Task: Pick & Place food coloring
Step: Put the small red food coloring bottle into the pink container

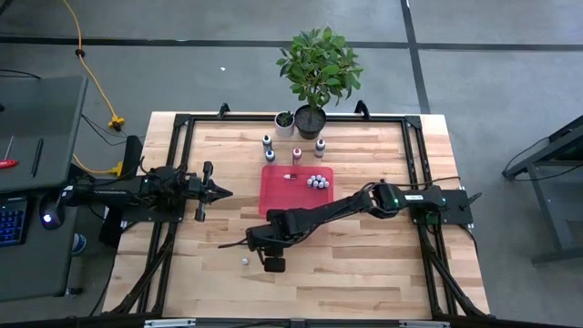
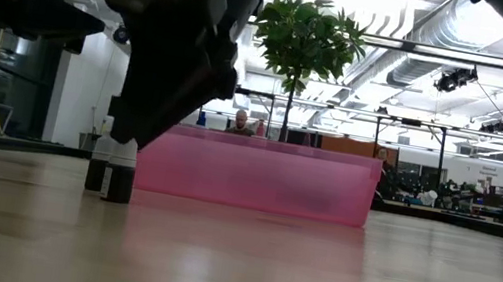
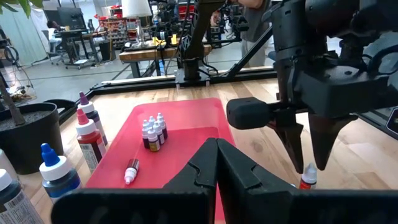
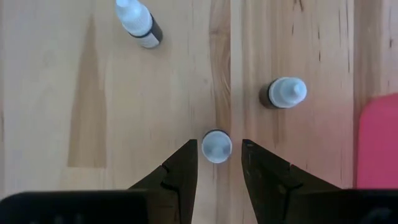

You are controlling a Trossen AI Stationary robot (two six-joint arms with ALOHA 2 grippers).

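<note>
The right gripper's (image 4: 219,163) fingers (image 4: 180,171) stand slightly apart, straddling a tiny food coloring bottle (image 4: 216,146) upright on the bare table (image 1: 364,264) near the red tray (image 1: 296,196), without visibly touching; its wrist view shows this. The left gripper (image 1: 225,192) waits pinched shut, left of the tray.

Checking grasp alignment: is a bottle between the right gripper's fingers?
Yes, a small white-capped bottle stands upright between the right gripper fingers, with gaps on both sides.
</note>
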